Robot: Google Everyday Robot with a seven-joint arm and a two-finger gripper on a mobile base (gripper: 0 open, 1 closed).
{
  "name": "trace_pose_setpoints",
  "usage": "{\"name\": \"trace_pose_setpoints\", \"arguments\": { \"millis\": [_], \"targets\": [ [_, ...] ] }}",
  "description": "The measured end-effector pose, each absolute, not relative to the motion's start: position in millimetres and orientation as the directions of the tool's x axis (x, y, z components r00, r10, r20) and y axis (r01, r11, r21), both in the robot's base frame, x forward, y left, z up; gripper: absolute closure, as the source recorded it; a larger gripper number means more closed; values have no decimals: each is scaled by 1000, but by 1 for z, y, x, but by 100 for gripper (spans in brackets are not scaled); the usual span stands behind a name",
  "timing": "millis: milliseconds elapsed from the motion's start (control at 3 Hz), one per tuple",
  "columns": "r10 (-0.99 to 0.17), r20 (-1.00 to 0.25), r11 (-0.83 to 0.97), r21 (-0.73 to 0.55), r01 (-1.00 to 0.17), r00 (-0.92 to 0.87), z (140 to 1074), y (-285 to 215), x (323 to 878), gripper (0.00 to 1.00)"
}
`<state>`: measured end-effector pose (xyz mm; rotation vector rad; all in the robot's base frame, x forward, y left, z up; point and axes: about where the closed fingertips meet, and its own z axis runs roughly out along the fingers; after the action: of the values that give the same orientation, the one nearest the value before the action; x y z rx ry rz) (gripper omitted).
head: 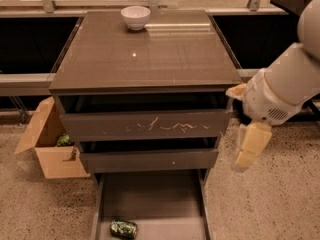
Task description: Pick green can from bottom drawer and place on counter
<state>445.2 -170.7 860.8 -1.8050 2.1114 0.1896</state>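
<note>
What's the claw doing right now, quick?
Claw: open, holding nothing, at the right side of the drawers. The green can lies in the bottom drawer.

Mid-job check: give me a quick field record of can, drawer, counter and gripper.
green can: lying in the bottom drawer, left part nearest the camera
bottom drawer: open
counter: white bowl at its far edge
gripper: right of the cabinet, level with the upper drawers, apart from the can
can held: no

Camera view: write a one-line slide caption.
Gripper hangs beside the cabinet; green can lies in the open bottom drawer; bowl sits on counter.
</note>
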Motion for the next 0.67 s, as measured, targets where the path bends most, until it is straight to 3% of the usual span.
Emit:
{"name": "trace_pose_setpoints", "arguments": {
  "millis": [667],
  "targets": [
    [-865,-499,75,-47,-996,-42,738,-111,450,0]
  ]
}}
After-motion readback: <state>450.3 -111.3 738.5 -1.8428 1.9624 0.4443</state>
